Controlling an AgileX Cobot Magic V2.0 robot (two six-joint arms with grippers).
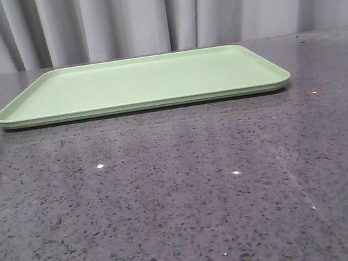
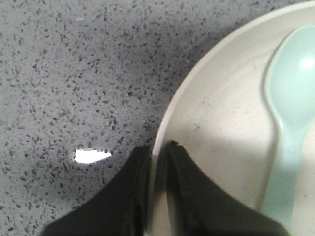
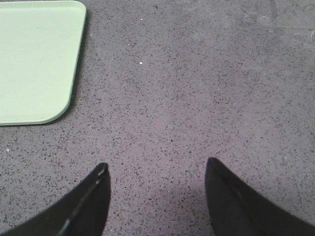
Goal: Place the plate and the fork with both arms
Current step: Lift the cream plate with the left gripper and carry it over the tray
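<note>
L gripper jaws pinch plate rim, ready to lift; spoon inside. R gripper jaws spread over bare surface. Tray far-centre. Fork unseen.

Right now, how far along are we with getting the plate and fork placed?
Nothing is placed yet: the green tray is bare. In hand: the left gripper is closed over the plate rim, one finger inside and one outside, with a pale spoon lying in it. The right gripper is open over bare table. No fork is in view, so that part remains.
</note>
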